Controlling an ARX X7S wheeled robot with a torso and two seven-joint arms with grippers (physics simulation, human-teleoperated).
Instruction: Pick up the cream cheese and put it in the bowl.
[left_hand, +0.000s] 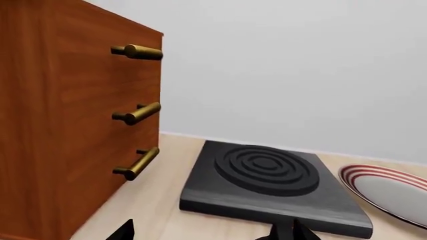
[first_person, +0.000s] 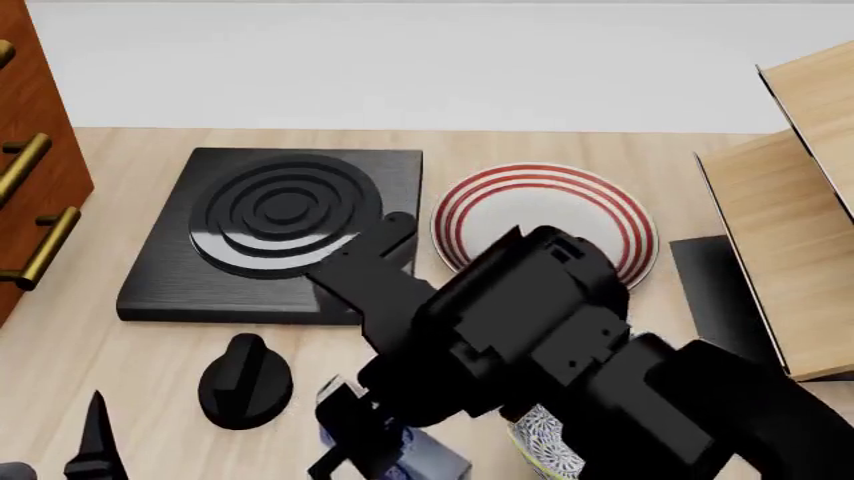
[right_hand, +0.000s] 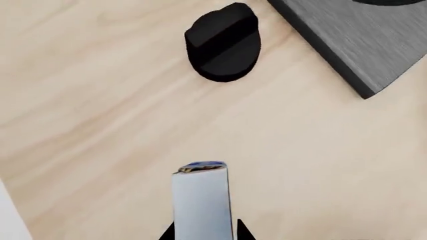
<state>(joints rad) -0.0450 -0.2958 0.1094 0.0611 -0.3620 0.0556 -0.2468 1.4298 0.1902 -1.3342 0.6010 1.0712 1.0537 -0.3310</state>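
Observation:
The cream cheese (right_hand: 200, 200) is a silver-grey box with a blue label at its far end. It stands between the fingertips of my right gripper (right_hand: 203, 233), which is shut on it just above the wooden table. In the head view the box (first_person: 434, 462) shows at the bottom edge under my right arm. A small part of the blue-and-white patterned bowl (first_person: 545, 445) shows just right of it, mostly hidden by the arm. My left gripper (left_hand: 208, 233) is open and empty, at the front left.
A black stove plate with rings (first_person: 274, 230) lies at the back left, and a black knob (first_person: 244, 380) lies in front of it. A white plate with red rings (first_person: 547, 215) is behind my right arm. A wooden drawer cabinet (left_hand: 67, 115) stands at the left and a wooden rack (first_person: 787, 230) at the right.

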